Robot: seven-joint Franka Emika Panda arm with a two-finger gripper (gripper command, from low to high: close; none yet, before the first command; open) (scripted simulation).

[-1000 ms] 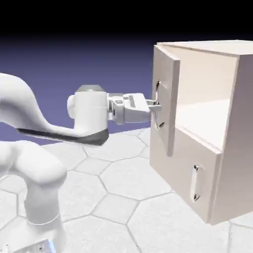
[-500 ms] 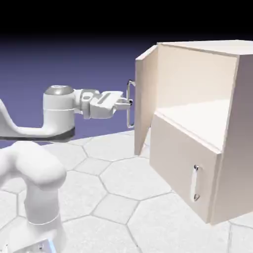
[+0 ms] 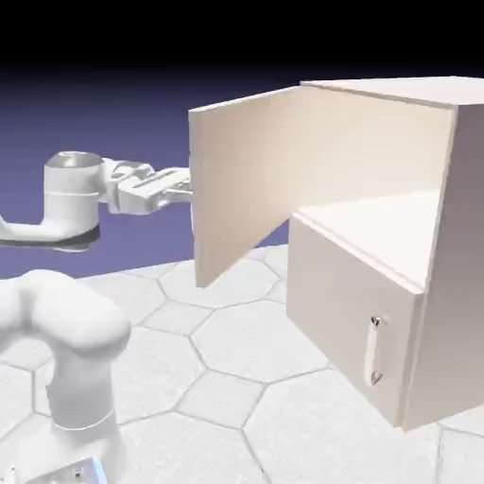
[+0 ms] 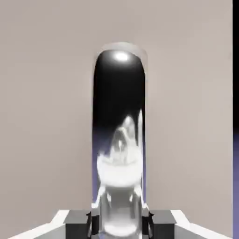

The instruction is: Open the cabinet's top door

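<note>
The beige cabinet [image 3: 446,246] stands at the exterior view's right. Its top door [image 3: 250,175] is swung wide out to the left, baring the pale inside above the lower door. My gripper [image 3: 185,195] reaches level from the left to the door's outer face, and the door's free edge hides its fingertips. In the hand view the gripper [image 4: 119,225] is shut on the top door's shiny silver handle [image 4: 119,116], which rises large between the two grey fingertips [image 4: 77,223] against the door's beige panel [image 4: 46,93].
The lower door [image 3: 345,317] is closed, with its short silver handle [image 3: 375,350] near the right edge. My white arm's base [image 3: 66,369] fills the lower left. The floor [image 3: 227,359] is a pale hexagon-tiled surface.
The gripper has pulled back to the left with the handle in it. The top door has swung from about half open to wide open, and its handle is now hidden behind the panel in the exterior view.
</note>
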